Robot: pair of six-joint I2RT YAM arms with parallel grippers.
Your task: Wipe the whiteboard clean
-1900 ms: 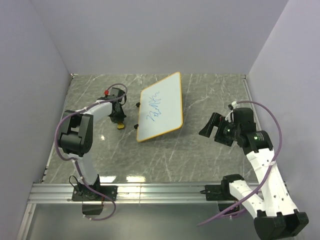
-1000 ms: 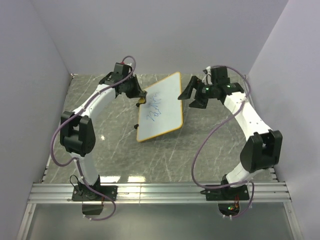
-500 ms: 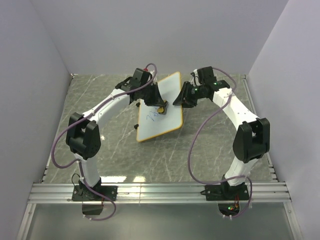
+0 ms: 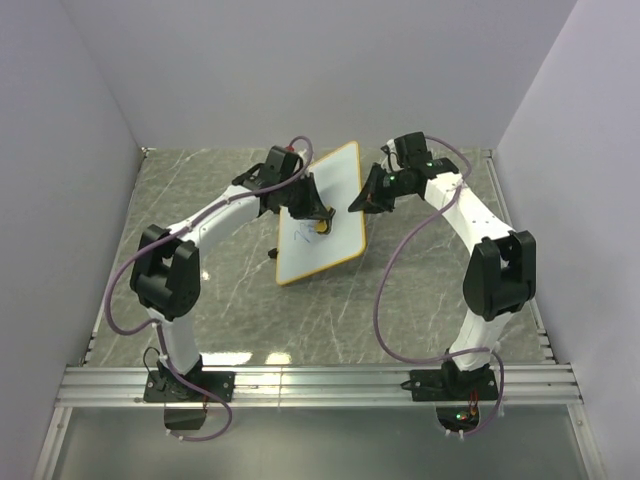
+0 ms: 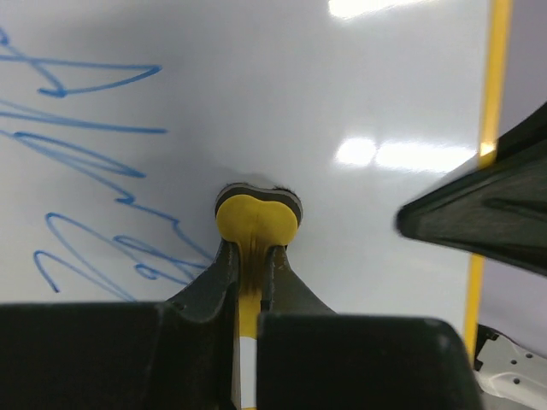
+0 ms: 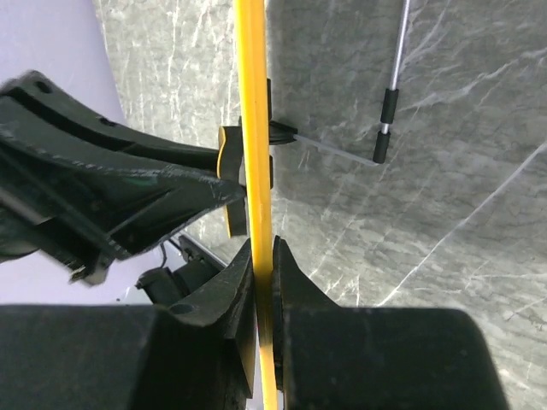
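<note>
A: Starting from the arm bases, where does the whiteboard [image 4: 318,262] lie?
B: On the marble table [image 4: 200,300], between the two arms. Its long axis runs on a slant, with the near corner toward the left arm's side and the far corner up toward the back wall and the right.
A: And the ink?
B: The blue scribbles [image 4: 299,232] sit in the nearer, left part of the face. In the left wrist view they are all to the left of the eraser [image 5: 256,215]. The board to the eraser's right is bare up to the orange rim [image 5: 493,102].
A: Who has the eraser?
B: The left gripper [image 4: 319,222]. Its fingers are pressed together on the yellow block, with the dark pad against the board as far as I can judge.
A: Which way should the stroke go?
B: I'd say leftward and back toward the near corner, along the long axis, since that is where the marks lie from the pad. The left arm is the one right beside them.
A: And the right gripper [image 4: 359,203]?
B: Just beyond, at the board's right long edge. Its wrist view shows the jaws pinching the rim edge-on, so it looks to be steadying the board, apart from the ink
</note>
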